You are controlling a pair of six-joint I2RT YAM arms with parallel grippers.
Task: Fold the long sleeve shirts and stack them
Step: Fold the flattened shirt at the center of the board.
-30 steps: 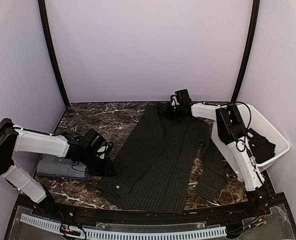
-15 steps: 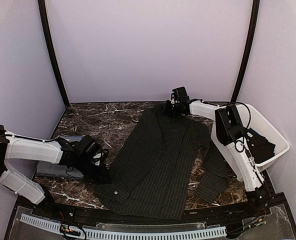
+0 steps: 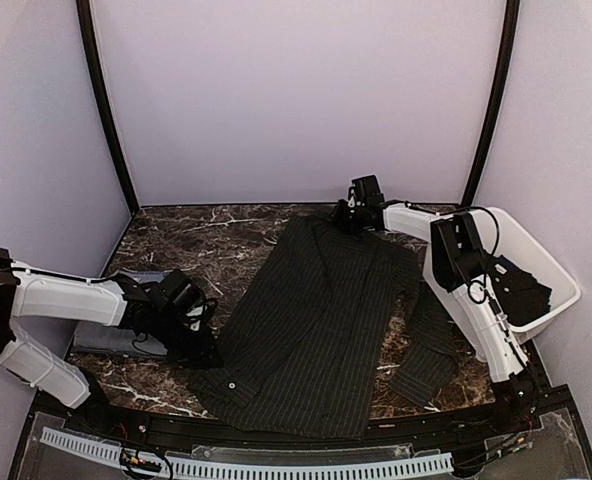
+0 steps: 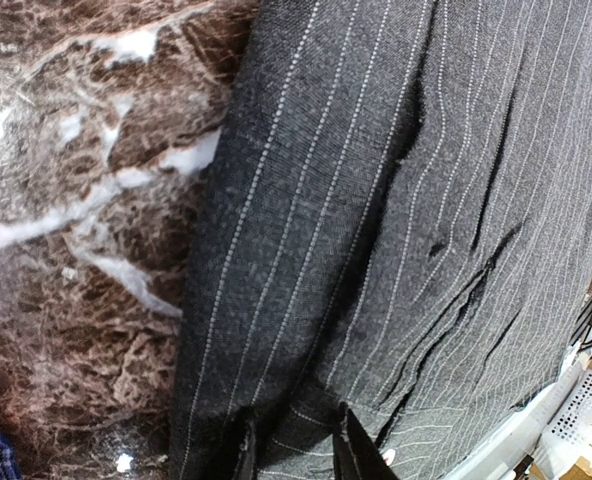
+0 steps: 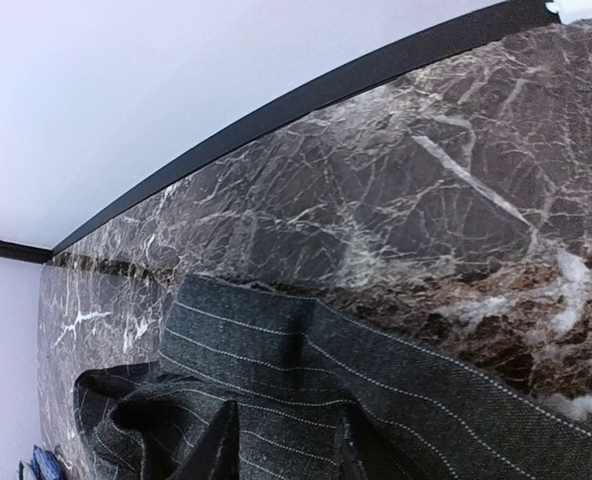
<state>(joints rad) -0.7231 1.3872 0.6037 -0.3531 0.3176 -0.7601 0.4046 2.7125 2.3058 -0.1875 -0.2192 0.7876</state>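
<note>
A charcoal pinstripe long sleeve shirt [image 3: 316, 310] lies spread front-up across the marble table, collar at the far side and hem near the front edge. My left gripper [image 3: 204, 345] is low at the shirt's near-left edge. In the left wrist view it [image 4: 294, 412] is part open over the pinstripe cloth [image 4: 376, 200]. My right gripper [image 3: 348, 215] is at the collar, and in the right wrist view it [image 5: 286, 412] is part open at the collar band [image 5: 256, 340]. A folded grey-blue shirt [image 3: 106, 338] lies at the near left, partly under my left arm.
A white plastic tub [image 3: 556, 275] stands at the right table edge with dark cloth [image 3: 521, 290] in it, right next to my right arm. Bare marble [image 3: 196, 240] shows at the back left. The shirt's right sleeve [image 3: 426, 350] trails toward the front right corner.
My left arm has slid nearer the front edge, dragging the shirt's near-left edge with it. My right gripper is part open at the collar and has shifted slightly.
</note>
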